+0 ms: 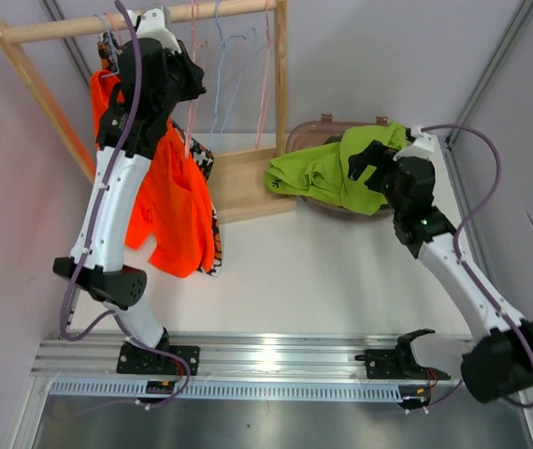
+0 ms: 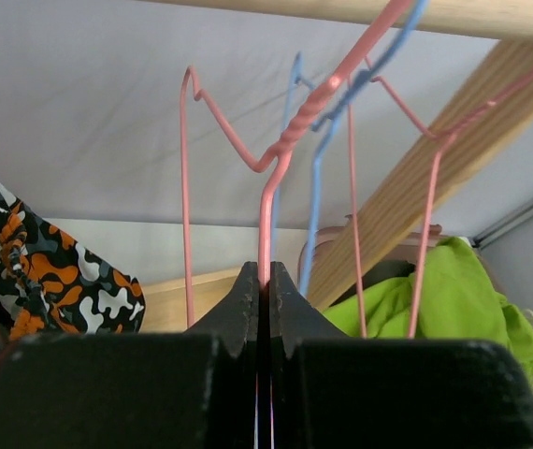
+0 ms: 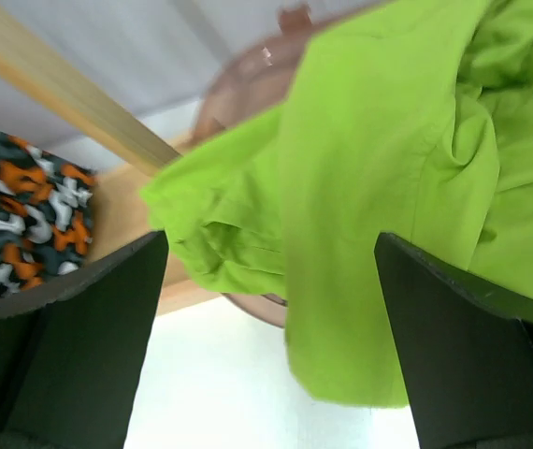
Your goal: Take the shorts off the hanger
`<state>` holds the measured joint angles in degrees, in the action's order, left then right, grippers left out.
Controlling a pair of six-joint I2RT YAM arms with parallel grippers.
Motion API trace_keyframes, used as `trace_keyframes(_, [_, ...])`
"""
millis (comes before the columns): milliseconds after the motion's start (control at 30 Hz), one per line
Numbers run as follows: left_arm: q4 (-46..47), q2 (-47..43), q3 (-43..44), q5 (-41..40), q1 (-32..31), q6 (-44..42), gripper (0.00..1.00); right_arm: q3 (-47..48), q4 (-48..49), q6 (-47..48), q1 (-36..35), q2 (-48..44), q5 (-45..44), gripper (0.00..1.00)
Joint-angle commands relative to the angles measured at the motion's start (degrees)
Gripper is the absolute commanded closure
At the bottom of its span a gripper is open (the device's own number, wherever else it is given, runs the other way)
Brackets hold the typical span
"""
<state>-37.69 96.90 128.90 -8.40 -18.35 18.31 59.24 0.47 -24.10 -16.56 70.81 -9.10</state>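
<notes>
At the far left, the left fingers [image 2: 248,309] are closed on a thin pink wire hanger [image 2: 266,201]. The bright orange fabric shorts [image 1: 168,206] hang just below them, long axis downward (camouflage pair [image 1: 206,164] beside). At the right, the right fingers [image 3: 79,327] are spread open over the lime green shorts [image 1: 323,173].

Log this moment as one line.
left gripper shut on pink hanger | right gripper open at lime green shorts | orange shorts hanging

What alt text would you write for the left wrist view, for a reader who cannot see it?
The left tool is shut on a pink wire hanger under a wooden rail, with a blue hanger beside it. At left are camouflage shorts, at lower right lime green shorts.
</notes>
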Motion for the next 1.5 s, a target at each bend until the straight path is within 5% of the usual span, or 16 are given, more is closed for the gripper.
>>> trace_keyframes(0, [4.3,2.5,6.6,0.7,1.2,1.9,1.0,-3.8,-2.6,-1.2,-1.5,-6.6,0.8,0.01])
trace_keyframes(167, [2.9,4.7,9.2,2.9,1.5,3.8,0.95,-5.5,-5.5,-1.2,-3.9,-13.7,-0.9,0.01])
trace_keyframes(233, [3.4,3.3,7.3,3.5,1.4,4.1,0.76,-4.2,-6.5,-0.3,-4.6,-14.1,-2.1,0.01])
trace_keyframes(300, [4.1,2.2,4.9,3.7,1.4,4.2,0.46,-2.8,-8.5,0.6,-5.0,-13.7,-2.9,0.01])
trace_keyframes(400, [3.5,0.8,4.3,4.2,1.5,4.2,0.25,-1.1,-9.4,1.1,-5.1,-13.8,-3.8,0.01])
trace_keyframes(467, [2.6,-0.4,4.6,4.8,1.5,4.2,0.21,-1.3,-9.3,0.7,-5.2,-14.3,-3.6,0.01])
trace_keyframes(733, [-2.2,-10.1,6.1,5.9,2.0,4.5,0.2,-3.2,-10.3,-0.1,-6.5,-17.4,-4.2,0.01])
trace_keyframes(1133, [-5.6,-21.3,-10.3,-3.3,8.0,2.0,0.25,-5.0,-11.2,-0.4,-7.0,-19.1,-4.1,0.01])
trace_keyframes(1467, [1.7,-21.6,-21.6,5.3,17.6,7.3,0.32,-5.7,-13.4,1.1,-7.2,-20.6,-5.5,0.01])
